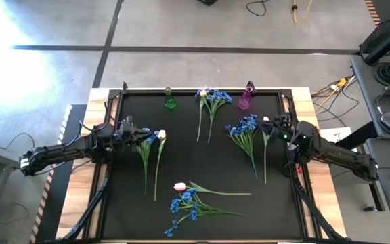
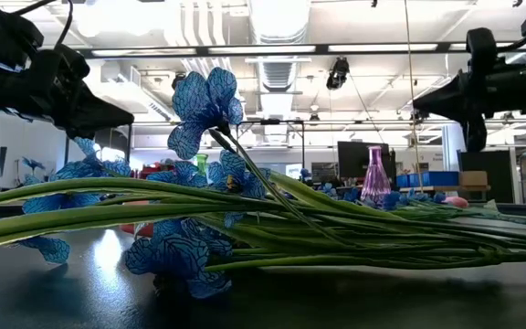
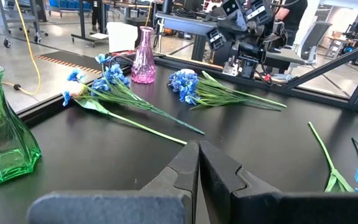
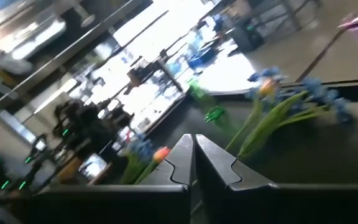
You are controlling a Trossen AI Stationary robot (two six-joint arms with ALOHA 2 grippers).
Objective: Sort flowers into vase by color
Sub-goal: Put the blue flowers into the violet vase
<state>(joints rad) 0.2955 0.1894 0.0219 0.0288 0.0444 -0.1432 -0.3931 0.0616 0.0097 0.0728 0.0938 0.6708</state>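
Note:
Four groups of flowers lie flat on the black mat. Blue blossoms with a white tulip (image 1: 212, 99) lie at the far middle. Another blue bunch (image 1: 244, 130) lies on the right beside a single stem (image 1: 265, 157). A blue bunch and a white tulip (image 1: 162, 135) lie on the left. Blue blossoms with a pink tulip (image 1: 185, 196) lie near the front edge. A green vase (image 1: 170, 102) and a purple vase (image 1: 246, 99) stand at the far edge. My left gripper (image 3: 198, 148) is shut and empty, above the mat beside the left bunch. My right gripper (image 4: 193, 142) is shut and empty, beside the right bunch.
A raised black frame (image 1: 202, 90) runs round the mat, with wooden table margins (image 1: 320, 146) outside it. Bare mat lies in the middle (image 1: 195, 159). The near blue bunch (image 2: 199, 247) fills the low view's foreground. A side table with cables (image 1: 388, 81) stands to the right.

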